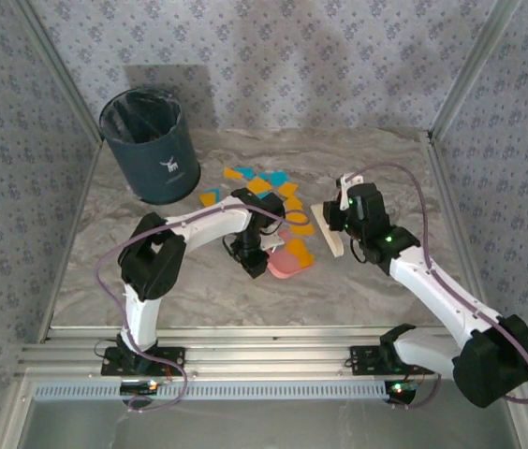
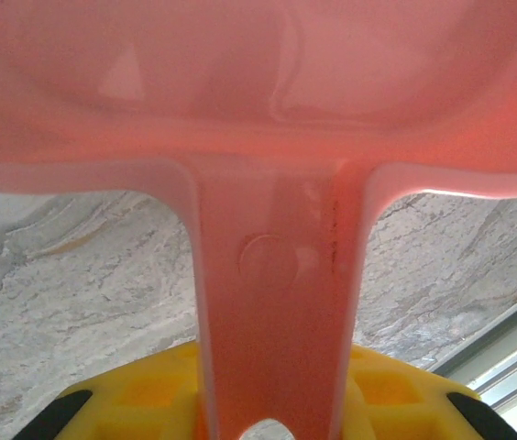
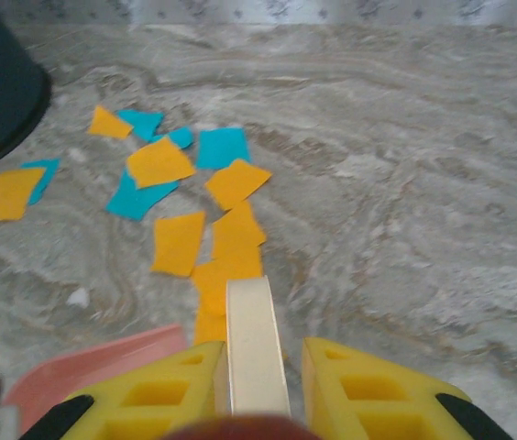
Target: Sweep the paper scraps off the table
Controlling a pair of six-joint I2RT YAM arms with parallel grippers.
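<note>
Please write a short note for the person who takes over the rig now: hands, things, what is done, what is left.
Left hand: shut on the dustpan handle.
Right hand: shut on a cream tool, held above the table at the right edge of the scraps.
Scraps: orange and blue, spread on the table, right of the bin, beyond the dustpan.
Done: both tools are in hand.
Left: sweep the scraps into the dustpan.

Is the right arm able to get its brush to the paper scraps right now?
Probably yes: the paper scraps lie on open table just ahead of the brush in the right gripper, with nothing between.
</note>
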